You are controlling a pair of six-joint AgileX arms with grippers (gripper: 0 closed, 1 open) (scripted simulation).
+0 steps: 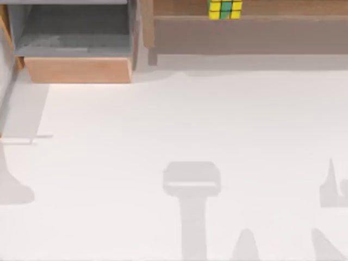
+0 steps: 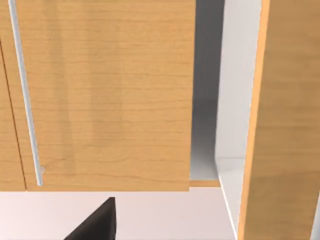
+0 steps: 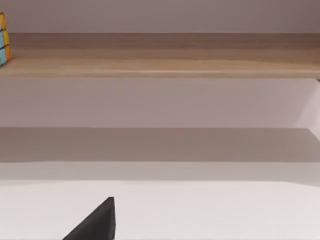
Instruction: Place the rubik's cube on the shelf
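The rubik's cube (image 1: 225, 9), yellow and green tiles with dark lines, rests on the shelf (image 1: 283, 8) at the back of the table, right of centre. It stands alone, with nothing touching it. The right wrist view shows the cube's orange, yellow and blue edge (image 3: 3, 40) at one end of the long wooden ledge (image 3: 165, 55). A dark part of my right gripper (image 3: 97, 222) hangs low over the white table, well back from the shelf. A dark part of my left gripper (image 2: 97, 222) faces a wooden cabinet front.
A smaller wooden box with a grey interior (image 1: 79, 69) stands at the back left, beside the shelf's side post (image 1: 147, 24). Its wooden door carries a thin silver handle (image 2: 25, 100). Arm shadows lie on the white table (image 1: 174, 125).
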